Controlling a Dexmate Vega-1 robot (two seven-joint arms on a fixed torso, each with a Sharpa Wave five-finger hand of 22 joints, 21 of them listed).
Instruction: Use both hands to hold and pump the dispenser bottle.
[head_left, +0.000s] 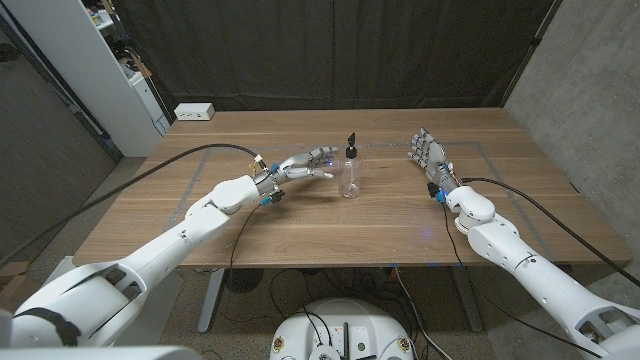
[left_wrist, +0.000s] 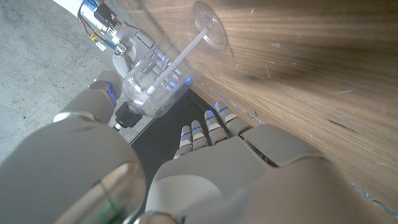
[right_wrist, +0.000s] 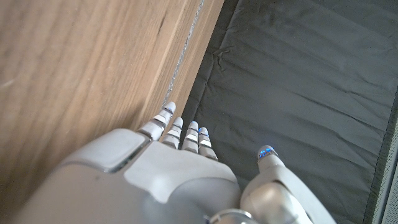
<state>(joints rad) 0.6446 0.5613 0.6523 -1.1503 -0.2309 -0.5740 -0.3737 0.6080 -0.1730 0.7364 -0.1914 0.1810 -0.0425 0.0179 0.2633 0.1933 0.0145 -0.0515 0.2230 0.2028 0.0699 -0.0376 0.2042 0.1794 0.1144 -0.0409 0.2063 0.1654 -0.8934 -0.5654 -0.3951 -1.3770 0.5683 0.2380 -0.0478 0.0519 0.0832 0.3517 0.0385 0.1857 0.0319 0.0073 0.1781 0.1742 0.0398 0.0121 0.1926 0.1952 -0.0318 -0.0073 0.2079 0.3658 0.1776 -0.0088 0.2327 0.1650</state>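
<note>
Plainly unlabelled — clear dispenser bottle (head_left: 350, 171) stands just beside left robot hand (head_left: 305, 163).

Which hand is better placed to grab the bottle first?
Left. The left hand is open right beside the bottle, fingers reaching toward it. The right hand stands open well off to the bottle's other side, so it probably follows for the pump.
</note>
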